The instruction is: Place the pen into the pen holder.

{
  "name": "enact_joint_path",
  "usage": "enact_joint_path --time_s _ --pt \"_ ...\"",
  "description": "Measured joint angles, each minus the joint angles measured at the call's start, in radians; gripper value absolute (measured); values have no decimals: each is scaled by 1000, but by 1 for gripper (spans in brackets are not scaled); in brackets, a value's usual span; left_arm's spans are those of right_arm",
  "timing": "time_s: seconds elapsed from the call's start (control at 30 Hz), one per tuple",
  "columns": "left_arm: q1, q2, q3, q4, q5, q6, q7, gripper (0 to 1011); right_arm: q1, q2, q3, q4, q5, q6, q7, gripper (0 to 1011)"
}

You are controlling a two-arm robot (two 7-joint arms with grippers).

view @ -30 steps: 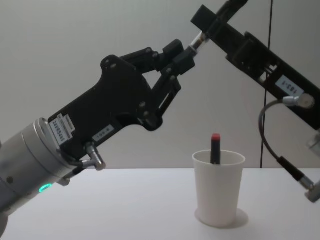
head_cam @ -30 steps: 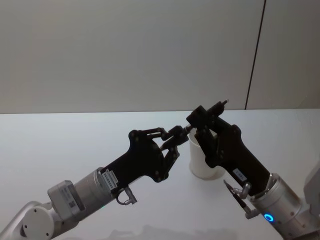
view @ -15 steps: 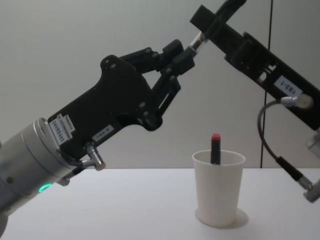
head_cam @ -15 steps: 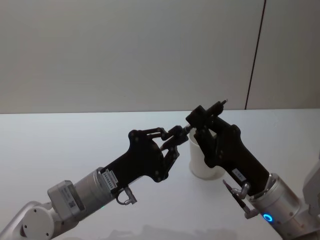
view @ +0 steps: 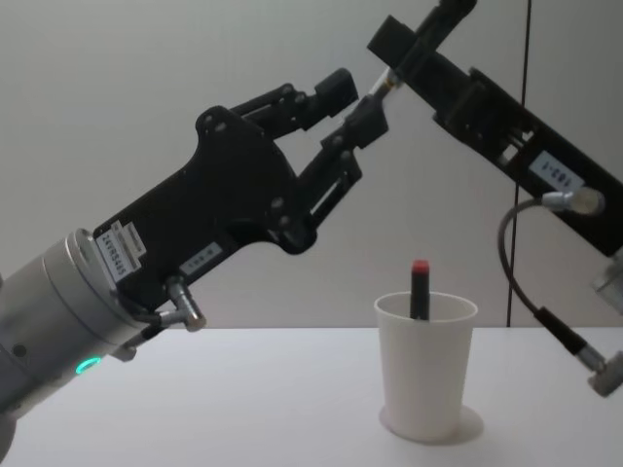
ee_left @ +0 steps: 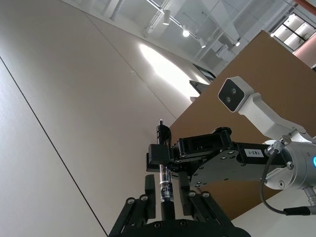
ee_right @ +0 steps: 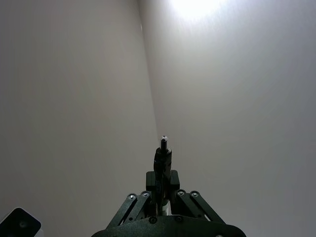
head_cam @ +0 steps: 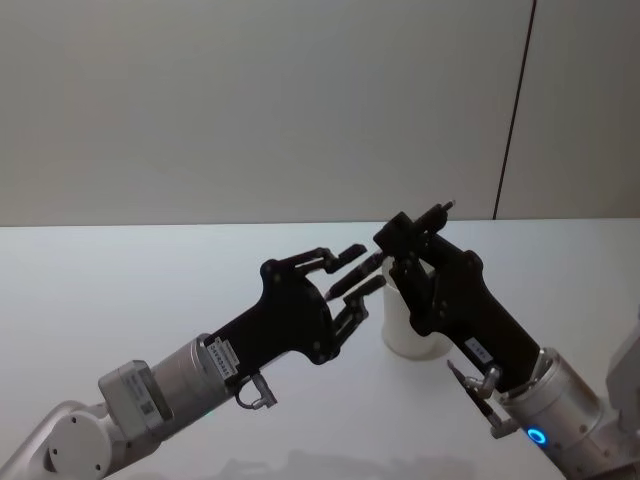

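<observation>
The left end effector (view: 352, 102) comes up from the lower left, high over the white worktop (view: 243, 399), and it is open. Its two black fingers (ee_left: 149, 190) are spread, one on each side of the lower end of the slim black pen w/ a clear, labelled barrel (ee_left: 166, 188). In the left wrist view a gap shows btw. the pen and each finger. The pen is in the air, tilted. Its upper part is clamped in the right end effector (view: 405, 47), which reaches in from the right and is closed on it. Below, a bit to the right, the white tapered paper cup w/ rolled rim (view: 426, 379) stands upright on the worktop. A black marker w/ red cap (view: 420, 289) stands inside it.
</observation>
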Motion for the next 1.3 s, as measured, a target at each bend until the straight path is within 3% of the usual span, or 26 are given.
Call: enact_joint_path --time_s 0.07,0.17,0.77,1.0,1.3 --pt "0 0 0 0 0 0 0 345 0 0 0 1 0 -1 0 135" --pt "0 0 0 0 0 0 0 488 1 0 -1 1 0 -2 0 135" --pt "0 0 0 0 0 1 0 987 -1 0 -3 1 5 -13 3 135" --pt "0 0 0 0 0 1 0 1003 -3 4 -1 -5 -5 -19 -7 135" --pt "0 0 0 0 0 1 0 1003 -15 26 12 -31 -74 -34 -75 135"
